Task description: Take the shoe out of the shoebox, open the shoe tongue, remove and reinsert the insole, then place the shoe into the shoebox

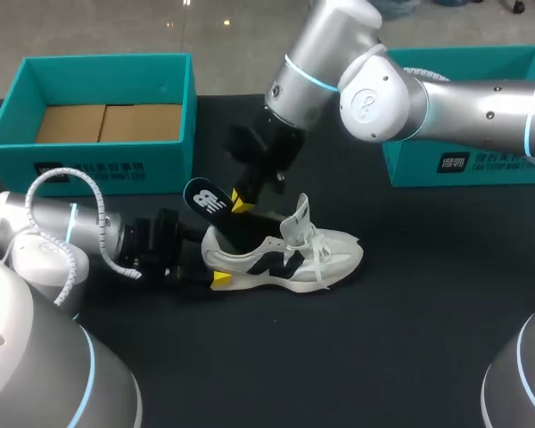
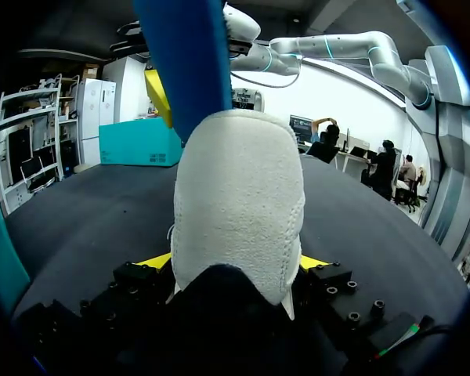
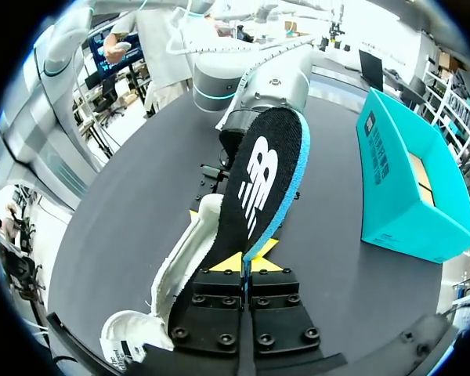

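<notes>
Standing at the near edge with the far edge as 12 o'clock, the layout reads as follows, left to right.

1. The teal shoebox (image 1: pixel 116 165) sits open at 10 o'clock from the shoe, well apart from it, with its brown cardboard floor showing.
2. The left arm (image 1: pixel 62 232) comes in low from 9 o'clock. The left gripper (image 1: pixel 212 260) is clamped on the shoe's heel. In the left wrist view one yellow fingertip (image 2: pixel 158 260) and its partner show on either side of the white heel, both touching it.
3. The insole (image 1: pixel 209 203), black on top with a blue underside, stands above the heel and tilts toward 10 o'clock. Its lower end runs down toward the shoe's opening; how far in it reaches cannot be seen.
4. The right gripper (image 1: pixel 242 203) comes down from 1 o'clock and reaches left past the middle. Its fingers are pressed together, pinching the insole's edge, as the right wrist view shows (image 3: pixel 247 261).
5. The shoe (image 1: pixel 285 254), white with dark panels, rests upright on the black table (image 1: pixel 383 357), toe pointing to 3 o'clock. The tongue (image 1: pixel 296 221) stands raised, laces loose.
6. A second teal box (image 1: pixel 464 160) lies at 2 o'clock from the shoe, well apart, under the right arm.
</notes>
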`<state>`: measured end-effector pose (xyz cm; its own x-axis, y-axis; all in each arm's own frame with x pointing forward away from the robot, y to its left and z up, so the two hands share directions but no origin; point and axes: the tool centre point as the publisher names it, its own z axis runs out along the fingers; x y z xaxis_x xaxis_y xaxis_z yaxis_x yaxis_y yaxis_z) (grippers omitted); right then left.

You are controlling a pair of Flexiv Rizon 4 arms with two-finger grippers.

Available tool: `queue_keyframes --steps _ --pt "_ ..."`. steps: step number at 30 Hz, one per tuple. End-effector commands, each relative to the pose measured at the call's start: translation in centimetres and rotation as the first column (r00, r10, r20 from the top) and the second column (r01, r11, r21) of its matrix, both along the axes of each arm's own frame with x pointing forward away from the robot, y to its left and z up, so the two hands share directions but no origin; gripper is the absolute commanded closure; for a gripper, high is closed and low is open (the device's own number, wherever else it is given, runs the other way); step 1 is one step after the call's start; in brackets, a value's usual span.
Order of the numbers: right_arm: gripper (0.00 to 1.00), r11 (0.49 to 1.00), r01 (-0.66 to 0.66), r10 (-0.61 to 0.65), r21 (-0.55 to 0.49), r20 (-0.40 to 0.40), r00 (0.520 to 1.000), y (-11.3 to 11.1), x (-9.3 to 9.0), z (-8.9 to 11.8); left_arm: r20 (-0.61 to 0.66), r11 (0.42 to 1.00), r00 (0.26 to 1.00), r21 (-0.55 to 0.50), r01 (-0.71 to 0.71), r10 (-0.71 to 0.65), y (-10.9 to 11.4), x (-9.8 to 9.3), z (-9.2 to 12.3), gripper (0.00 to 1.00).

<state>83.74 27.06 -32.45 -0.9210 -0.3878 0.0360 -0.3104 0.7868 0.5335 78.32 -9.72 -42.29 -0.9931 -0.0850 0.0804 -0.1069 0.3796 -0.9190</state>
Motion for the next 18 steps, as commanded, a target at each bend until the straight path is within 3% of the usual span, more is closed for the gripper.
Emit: queue_keyframes --steps 1,8,18 --pt "1.0 1.0 0.0 0.0 0.0 0.002 1.0 0.0 -0.1 0.0 0.0 1.0 1.0 0.001 0.0 0.0 -0.1 0.0 0.0 1.0" --pt "1.0 1.0 0.0 0.0 0.0 0.002 1.0 0.0 -0.1 0.0 0.0 1.0 1.0 0.001 0.0 0.0 -0.1 0.0 0.0 1.0" --pt "1.0 0.967 0.109 -0.101 0.23 -0.048 0.994 -0.3 0.1 4.3 0.0 1.0 1.0 0.001 0.0 0.0 -0.1 0.0 0.0 1.0"
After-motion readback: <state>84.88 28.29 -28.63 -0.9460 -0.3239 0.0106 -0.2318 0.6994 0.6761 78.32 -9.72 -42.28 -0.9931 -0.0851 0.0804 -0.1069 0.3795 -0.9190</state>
